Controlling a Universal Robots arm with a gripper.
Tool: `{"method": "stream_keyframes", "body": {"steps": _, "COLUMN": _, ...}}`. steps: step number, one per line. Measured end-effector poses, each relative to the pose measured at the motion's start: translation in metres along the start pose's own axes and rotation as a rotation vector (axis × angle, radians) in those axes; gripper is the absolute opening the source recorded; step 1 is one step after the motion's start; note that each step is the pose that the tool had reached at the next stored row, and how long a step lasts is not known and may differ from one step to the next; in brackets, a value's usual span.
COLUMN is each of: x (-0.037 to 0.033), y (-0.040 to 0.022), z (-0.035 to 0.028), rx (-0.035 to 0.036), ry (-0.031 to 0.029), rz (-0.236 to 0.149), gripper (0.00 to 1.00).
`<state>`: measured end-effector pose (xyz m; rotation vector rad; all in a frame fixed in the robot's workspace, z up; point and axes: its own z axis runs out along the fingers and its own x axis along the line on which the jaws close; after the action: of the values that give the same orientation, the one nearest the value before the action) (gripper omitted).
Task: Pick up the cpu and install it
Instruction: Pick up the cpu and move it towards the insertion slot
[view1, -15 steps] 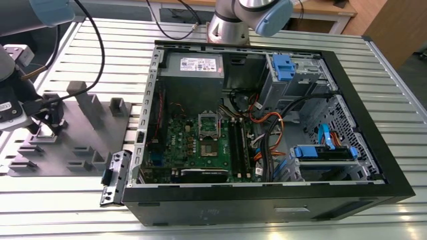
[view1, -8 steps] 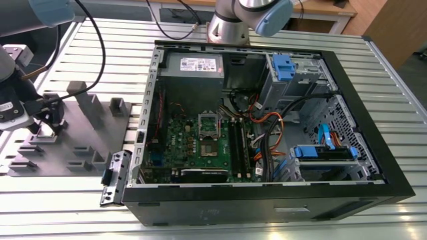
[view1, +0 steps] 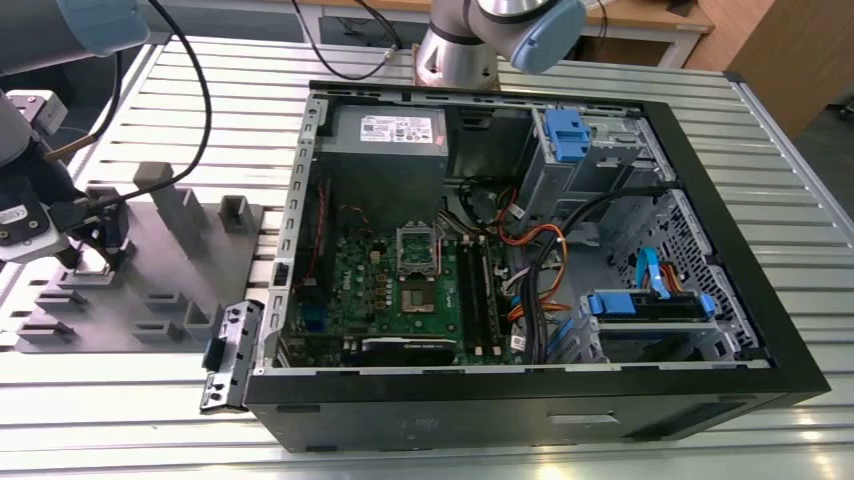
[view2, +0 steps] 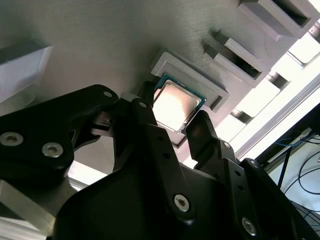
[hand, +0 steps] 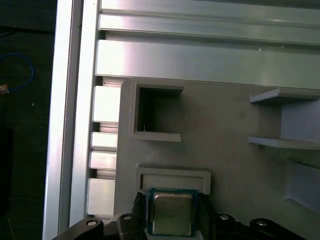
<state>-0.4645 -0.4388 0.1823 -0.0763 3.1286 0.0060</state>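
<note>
While the pincer hangs low over the grey holder plate, its two black fingers are parted around the cpu, one beside each of two opposite edges; both wrist views show this. Between the tips the chip lies flat in its shallow seat on the plate, pale metal top up and green rim showing. Just past the fingertips a raised grey lip borders that seat, and a little further from the pincer stands an open-sided square pocket. Other upright blocks and slots rise from the same plate, near the pincer but apart from it. Under the plate runs the ribbed aluminium table. Well apart from the pincer, toward the exterior view's right, the black computer case lies open. The green circuit board sits on its floor with the shiny socket frame on it, and beyond them is a grey box with a white label.
</note>
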Motion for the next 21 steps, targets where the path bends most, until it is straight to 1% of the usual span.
{"method": "stream_keyframes", "body": {"steps": 12, "x": 0.0000, "y": 0.0000, "z": -0.0009, "rx": 0.0000, "ry": -0.0001, "rz": 0.000, "gripper": 0.53}}
{"method": "stream_keyframes", "body": {"steps": 13, "x": 0.0000, "y": 0.0000, "z": -0.0009, "rx": 0.0000, "ry": 0.0001, "rz": 0.000, "gripper": 0.52}}
{"method": "stream_keyframes", "body": {"steps": 14, "x": 0.0000, "y": 0.0000, "z": -0.0009, "rx": 0.0000, "ry": 0.0000, "rz": 0.000, "gripper": 0.47}}
{"method": "stream_keyframes", "body": {"steps": 21, "x": 0.0000, "y": 0.0000, "z": -0.0010, "rx": 0.0000, "ry": -0.0001, "rz": 0.000, "gripper": 0.47}}
